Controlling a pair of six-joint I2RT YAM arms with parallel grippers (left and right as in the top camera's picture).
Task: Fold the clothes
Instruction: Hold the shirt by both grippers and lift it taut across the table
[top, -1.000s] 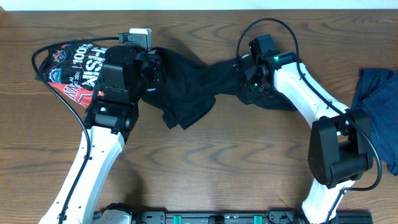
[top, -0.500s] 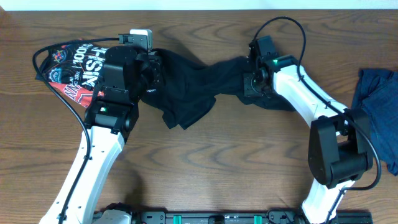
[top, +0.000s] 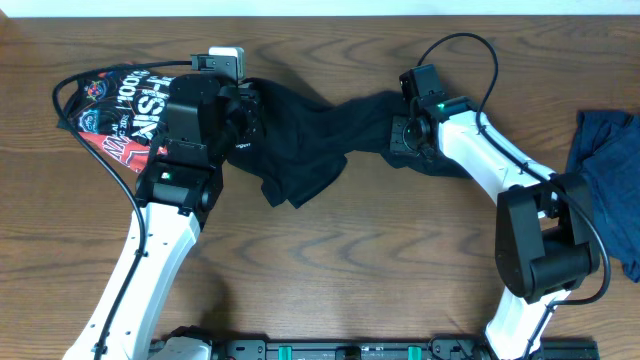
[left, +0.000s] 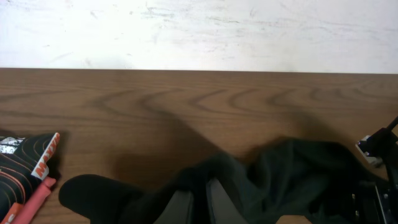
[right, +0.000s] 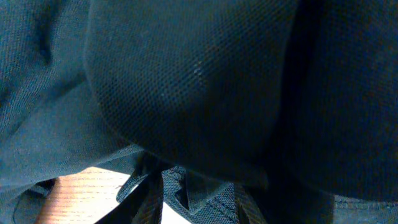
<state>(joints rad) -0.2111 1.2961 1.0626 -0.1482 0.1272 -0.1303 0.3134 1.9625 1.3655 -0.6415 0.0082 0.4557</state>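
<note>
A black garment (top: 310, 135) is stretched across the back middle of the table between my two grippers. My left gripper (top: 245, 118) is shut on its left end; in the left wrist view the two pale fingers (left: 199, 202) pinch dark cloth (left: 292, 174). My right gripper (top: 400, 135) is part open around the garment's right end. In the right wrist view the dark mesh cloth (right: 199, 87) fills the frame and a hemmed edge (right: 205, 196) sits between the fingers.
A black, red and white printed garment (top: 115, 110) lies at the back left, partly under my left arm. A dark blue garment (top: 608, 165) lies at the right edge. A white wall (left: 199, 31) runs behind the table's far edge.
My right gripper has shifted slightly down and away. My left arm has not moved.
</note>
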